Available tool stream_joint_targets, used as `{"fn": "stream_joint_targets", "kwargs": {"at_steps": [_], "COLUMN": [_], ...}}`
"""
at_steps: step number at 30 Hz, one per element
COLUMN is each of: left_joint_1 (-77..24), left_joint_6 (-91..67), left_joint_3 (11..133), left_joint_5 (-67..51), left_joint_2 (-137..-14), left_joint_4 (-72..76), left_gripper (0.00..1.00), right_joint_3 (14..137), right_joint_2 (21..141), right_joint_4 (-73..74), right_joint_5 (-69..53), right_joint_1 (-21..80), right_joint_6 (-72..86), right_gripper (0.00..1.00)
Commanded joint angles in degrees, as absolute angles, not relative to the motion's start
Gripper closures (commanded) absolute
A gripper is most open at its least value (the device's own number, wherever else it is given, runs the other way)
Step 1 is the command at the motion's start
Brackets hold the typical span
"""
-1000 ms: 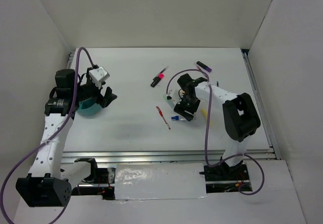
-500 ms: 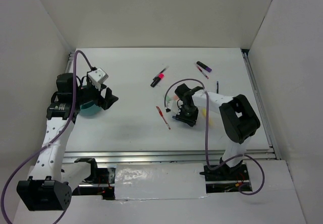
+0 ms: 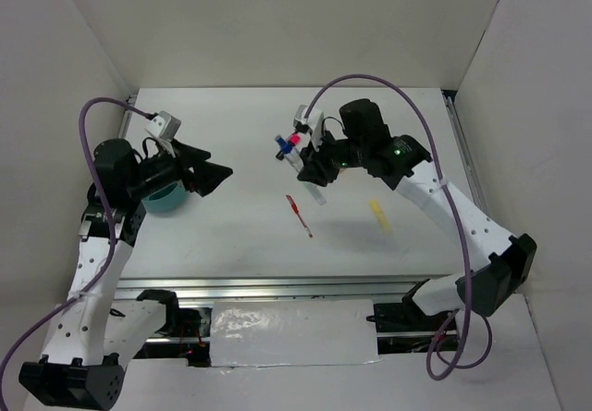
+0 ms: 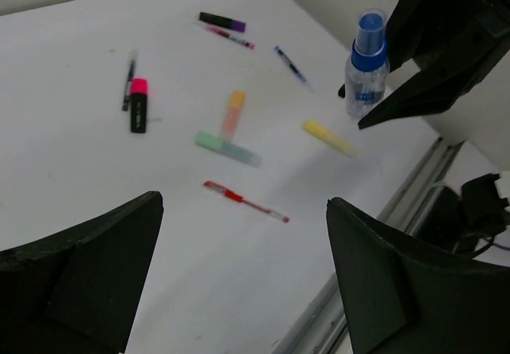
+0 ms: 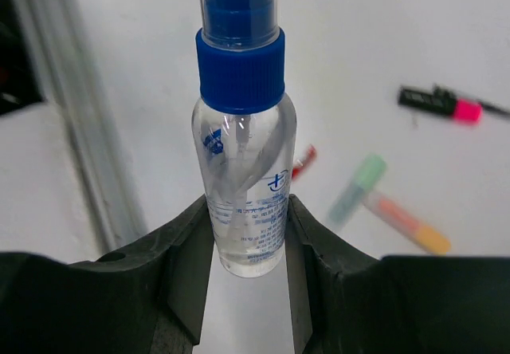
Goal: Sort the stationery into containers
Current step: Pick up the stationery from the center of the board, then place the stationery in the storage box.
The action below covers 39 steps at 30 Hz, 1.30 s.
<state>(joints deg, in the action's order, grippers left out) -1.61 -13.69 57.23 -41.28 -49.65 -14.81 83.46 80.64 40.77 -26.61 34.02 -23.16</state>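
My right gripper is shut on a clear blue-capped bottle and holds it in the air over the table's middle; the bottle also shows in the left wrist view. My left gripper is open and empty, raised just right of the teal cup. On the table lie a pink highlighter, a green highlighter, an orange highlighter, a yellow highlighter, a red pen, a purple-black marker, a thin red pen and a dark pen.
White walls enclose the table on three sides. A metal rail runs along the near edge. The right arm's purple cable arcs above the table.
My right gripper has taken the bottle off the table and lifted it up and toward the far left. My left gripper has risen and swung right, away from the cup.
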Motion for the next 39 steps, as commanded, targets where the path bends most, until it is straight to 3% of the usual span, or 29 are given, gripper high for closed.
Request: {"fn": "stream_joint_targets", "kwargs": {"at_steps": [1,16,22,25,26,28,30,31,32,33,34,36,37,39], "left_joint_1": [-5.09,-12.04,-12.57,-12.83,-12.83,-12.92,-12.92,-12.92,-12.66,-12.31,-11.35,-9.41,-6.18,-1.96], "left_joint_6": [-23.46,-38.14,-39.72,-40.69,-40.61,-40.43,-40.43,-39.65,-38.86,-37.02,-36.22,-33.59,-32.88,-29.03], "left_joint_3": [57.56,53.61,53.79,53.70,53.70,53.44,53.26,53.44,54.48,54.93,55.45,56.77,57.21,58.53], "left_joint_5": [-41.93,-43.51,-42.10,-42.89,-42.89,-43.42,-44.03,-43.86,-43.51,-42.55,-42.02,-41.92,-42.18,-42.36], "left_joint_2": [-49.74,-53.87,-56.07,-56.42,-56.25,-56.25,-56.08,-55.90,-55.72,-55.37,-55.11,-54.06,-53.62,-52.56], "left_joint_4": [-7.56,8.87,11.06,13.09,13.18,13.36,13.45,13.01,10.75,9.42,7.93,4.14,2.91,-2.26], "left_gripper": [0.04,0.05,0.15,0.27,0.37,0.49,0.71,0.88,0.96,1.00,1.00,1.00,1.00,1.00], "right_joint_3": [83.50,85.25,86.31,86.92,87.01,87.36,87.71,88.32,88.59,89.20,89.38,89.21,89.12,88.25], "right_joint_2": [80.07,83.14,84.55,85.16,85.25,85.34,85.60,85.61,85.87,86.13,86.22,85.96,85.61,84.65], "right_joint_4": [31.57,22.33,22.24,22.24,21.98,21.71,21.53,21.53,21.71,21.88,22.06,22.06,22.06,22.06], "right_joint_5": [-34.10,-38.76,-38.76,-38.50,-38.50,-38.24,-37.71,-37.62,-37.10,-37.00,-37.09,-37.26,-37.09,-37.26], "right_joint_1": [38.05,43.85,45.70,45.97,45.88,45.88,45.62,45.44,45.00,45.00,44.74,43.51,42.90,40.53], "right_joint_6": [-9.33,-0.26,-0.09,1.48,1.84,2.37,3.25,3.51,4.39,4.83,5.18,6.76,7.29,7.73], "right_gripper": [1.00,1.00,1.00,1.00,1.00,1.00,1.00,1.00,0.95,0.72,0.55,0.33,0.14,0.07]}}
